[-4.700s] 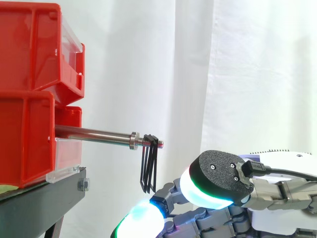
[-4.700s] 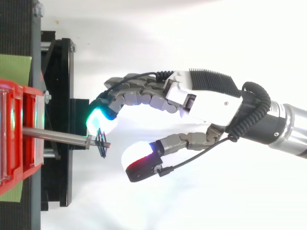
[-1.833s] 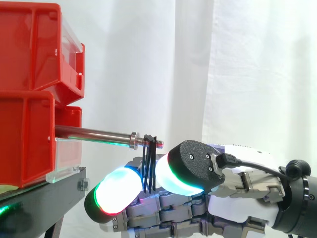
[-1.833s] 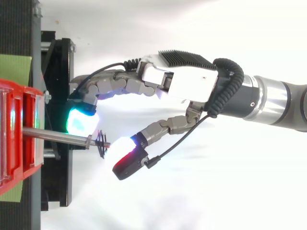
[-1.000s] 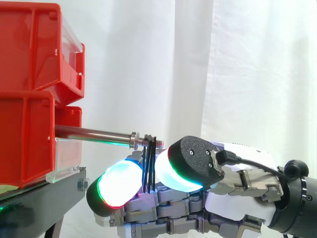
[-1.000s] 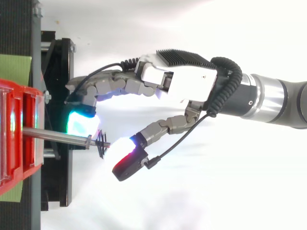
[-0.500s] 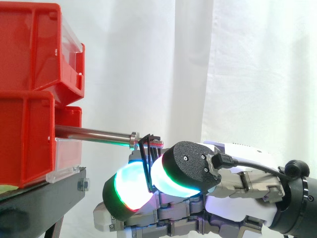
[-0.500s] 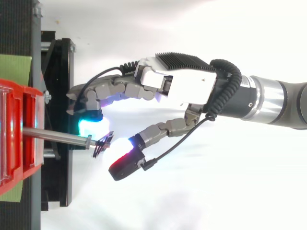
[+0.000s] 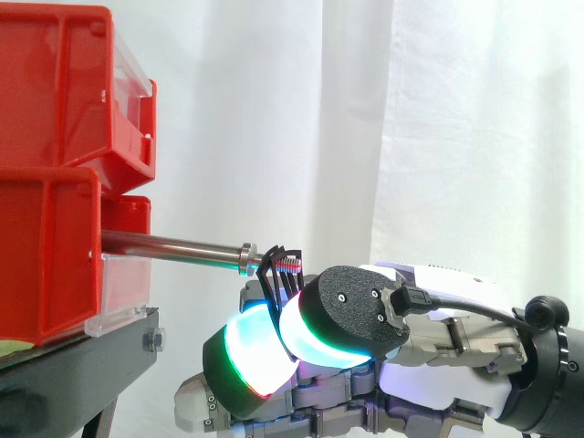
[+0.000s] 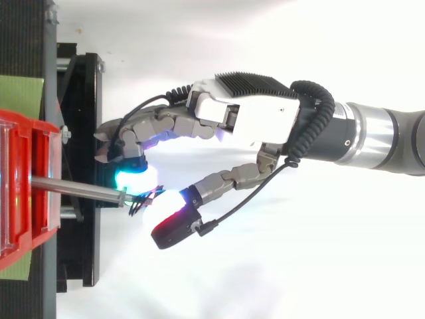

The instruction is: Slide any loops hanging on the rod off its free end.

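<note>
As the robot hand (image 10: pixel 246 123) pinches them, thin black loops (image 9: pixel 272 271) tilt.

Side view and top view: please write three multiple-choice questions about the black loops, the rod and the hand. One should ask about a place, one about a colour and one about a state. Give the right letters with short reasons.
1. Where on the rod do the black loops hang?
A. at its threaded free end
B. halfway along it
C. against the bin wall

2. What colour are the bins from which the rod sticks out?
A. blue
B. red
C. grey

3. What is the hand doing to the loops?
A. resting flat, far below them
B. pointing away from them
C. pinching them between its glowing pads

Answers:
1. A, because the side view shows the loops hooked over the threaded tip.
2. B, because both stacked bins are red.
3. C, because two pads close on the loops from both sides.
</note>
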Controlling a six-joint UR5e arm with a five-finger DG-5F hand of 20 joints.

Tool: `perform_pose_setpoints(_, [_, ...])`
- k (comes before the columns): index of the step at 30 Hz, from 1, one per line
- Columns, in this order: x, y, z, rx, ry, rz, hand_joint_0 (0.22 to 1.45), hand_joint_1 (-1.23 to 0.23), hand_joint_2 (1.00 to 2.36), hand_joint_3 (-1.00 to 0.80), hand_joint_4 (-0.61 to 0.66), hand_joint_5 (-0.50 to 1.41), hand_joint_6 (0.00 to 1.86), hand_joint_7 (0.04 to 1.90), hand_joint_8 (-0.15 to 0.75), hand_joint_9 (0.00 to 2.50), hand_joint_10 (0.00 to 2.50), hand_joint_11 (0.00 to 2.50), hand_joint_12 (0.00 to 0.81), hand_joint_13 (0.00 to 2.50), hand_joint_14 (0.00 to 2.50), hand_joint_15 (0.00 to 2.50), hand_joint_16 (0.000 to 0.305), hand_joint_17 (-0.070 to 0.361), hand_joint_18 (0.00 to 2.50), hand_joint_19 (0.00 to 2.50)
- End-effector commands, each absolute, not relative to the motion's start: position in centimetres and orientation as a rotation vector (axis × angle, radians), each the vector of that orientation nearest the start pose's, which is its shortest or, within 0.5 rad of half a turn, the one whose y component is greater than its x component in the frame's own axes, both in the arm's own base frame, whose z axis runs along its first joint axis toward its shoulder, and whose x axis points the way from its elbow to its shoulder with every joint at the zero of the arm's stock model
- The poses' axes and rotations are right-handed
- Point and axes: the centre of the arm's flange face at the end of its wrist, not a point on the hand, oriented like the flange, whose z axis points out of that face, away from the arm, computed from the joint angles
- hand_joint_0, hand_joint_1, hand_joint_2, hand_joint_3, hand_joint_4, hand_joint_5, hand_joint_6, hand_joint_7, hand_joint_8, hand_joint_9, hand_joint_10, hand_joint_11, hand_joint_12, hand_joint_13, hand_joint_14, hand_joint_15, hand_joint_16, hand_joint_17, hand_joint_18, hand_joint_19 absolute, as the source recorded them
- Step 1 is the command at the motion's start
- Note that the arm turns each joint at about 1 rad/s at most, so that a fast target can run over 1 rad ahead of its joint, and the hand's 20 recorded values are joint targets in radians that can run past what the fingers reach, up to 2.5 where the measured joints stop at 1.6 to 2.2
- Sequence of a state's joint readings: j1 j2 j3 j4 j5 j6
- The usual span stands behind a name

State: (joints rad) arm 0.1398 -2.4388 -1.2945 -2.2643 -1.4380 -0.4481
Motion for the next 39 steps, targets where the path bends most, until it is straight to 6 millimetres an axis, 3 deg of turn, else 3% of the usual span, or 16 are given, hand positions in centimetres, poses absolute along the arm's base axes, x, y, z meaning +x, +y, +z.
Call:
perform_pose_setpoints(1, [78.5, -3.8, 15.1, 0.747, 1.136, 0.999, 0.61, -0.73, 1.02, -0.26, 0.17, -0.18, 0.72, 1.29, 0.267, 0.61, 0.00, 0.00, 0.295, 0.48, 0.00, 0.00, 0.046, 0.103, 0.48, 0.08])
perform_pose_setpoints(12, [78.2, -3.5, 15.1, 0.774, 1.171, 1.070, 0.61, -0.73, 1.02, -0.26, 0.18, -0.18, 0.73, 1.27, 0.266, 0.61, 0.00, 0.00, 0.296, 0.48, 0.00, 0.00, 0.046, 0.104, 0.47, 0.08])
perform_pose_setpoints(30, [74.7, -4.7, 20.1, 0.886, 1.418, 1.020, 0.62, -0.71, 1.01, -0.32, 0.19, -0.18, 0.74, 1.27, 0.271, 0.61, 0.00, 0.00, 0.297, 0.47, 0.00, 0.00, 0.046, 0.103, 0.47, 0.08])
perform_pose_setpoints(39, [72.4, -5.2, 21.9, 1.065, 1.499, 1.034, 0.67, -0.74, 1.01, -0.42, 0.18, -0.19, 0.73, 1.24, 0.268, 0.60, 0.00, 0.00, 0.297, 0.48, 0.00, 0.00, 0.046, 0.103, 0.48, 0.05])
